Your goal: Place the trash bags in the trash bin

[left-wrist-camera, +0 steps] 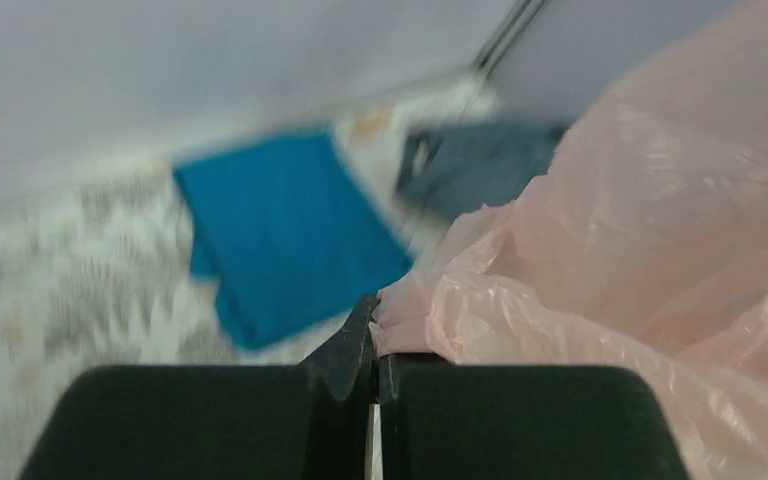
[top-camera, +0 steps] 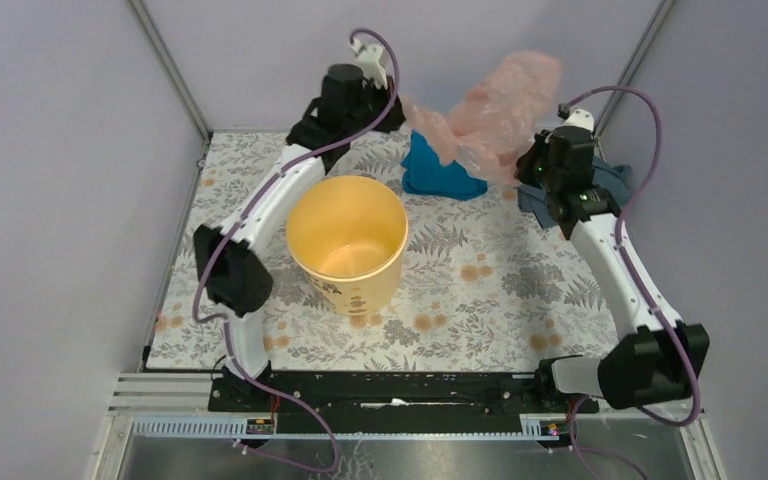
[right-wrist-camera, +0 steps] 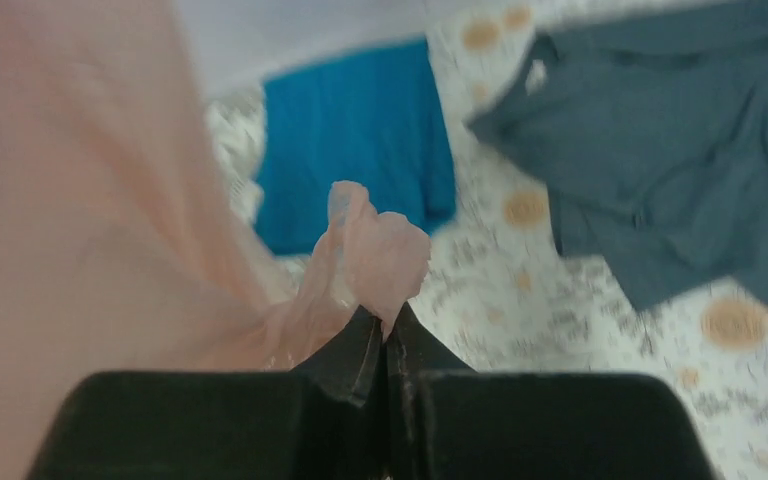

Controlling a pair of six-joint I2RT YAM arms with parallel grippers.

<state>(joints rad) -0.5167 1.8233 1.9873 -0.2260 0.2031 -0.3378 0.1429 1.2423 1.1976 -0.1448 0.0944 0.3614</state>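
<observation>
The pale-pink trash bag [top-camera: 490, 110] hangs in the air at the back of the table, stretched between both arms. My left gripper [top-camera: 400, 108] is shut on its left edge; in the left wrist view the film [left-wrist-camera: 640, 250] bunches at the closed tips of that gripper [left-wrist-camera: 375, 315]. My right gripper [top-camera: 532, 165] is shut on the bag's right edge, and in the right wrist view a pinched tuft of film [right-wrist-camera: 385, 250] pokes up from its tips [right-wrist-camera: 388, 325]. The yellow-orange trash bin [top-camera: 347, 242] stands upright and open in front of the bag, left of centre.
A bright blue cloth [top-camera: 440, 172] lies under the bag at the back. A grey-blue cloth [top-camera: 610, 185] lies at the back right beneath the right arm. The floral table cover [top-camera: 500, 290] spreads to the bin's right. Walls close in on both sides.
</observation>
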